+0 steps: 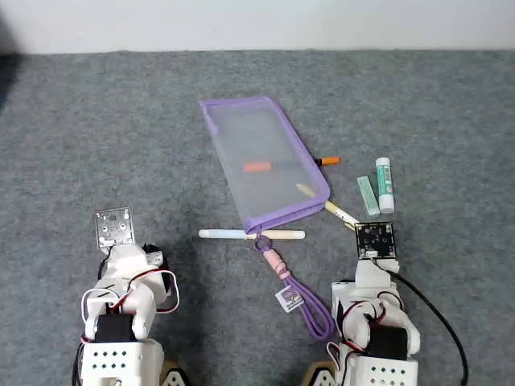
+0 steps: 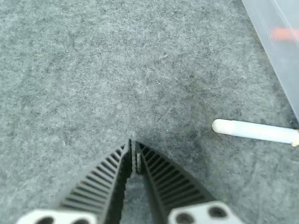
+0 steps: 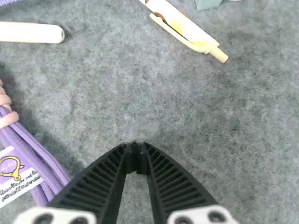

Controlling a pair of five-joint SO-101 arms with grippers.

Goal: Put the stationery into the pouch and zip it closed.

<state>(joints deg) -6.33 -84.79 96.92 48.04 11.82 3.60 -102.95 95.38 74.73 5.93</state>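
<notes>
- The purple pouch (image 1: 261, 165) lies flat ahead of both claws.
- The white pen (image 2: 254, 131) lies ahead of the left claw (image 2: 134, 156), off toward the other arm; that claw is closed and empty.
- The yellow pen (image 3: 184, 25) lies ahead of the right claw (image 3: 137, 158), whose jaws are together and hold nothing; the pouch strap (image 3: 28, 158) lies beside it.

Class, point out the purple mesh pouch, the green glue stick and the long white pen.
Purple mesh pouch (image 1: 245, 133): high view, bare mesh panel.
Green glue stick (image 1: 386, 186): high view, green barrel.
Long white pen (image 1: 225, 234): high view, barrel.

Bright, soft, even light on the mat (image 1: 96, 129); a faint shadow hugs the pen (image 2: 254, 132); the far-left corner is dim.
</notes>
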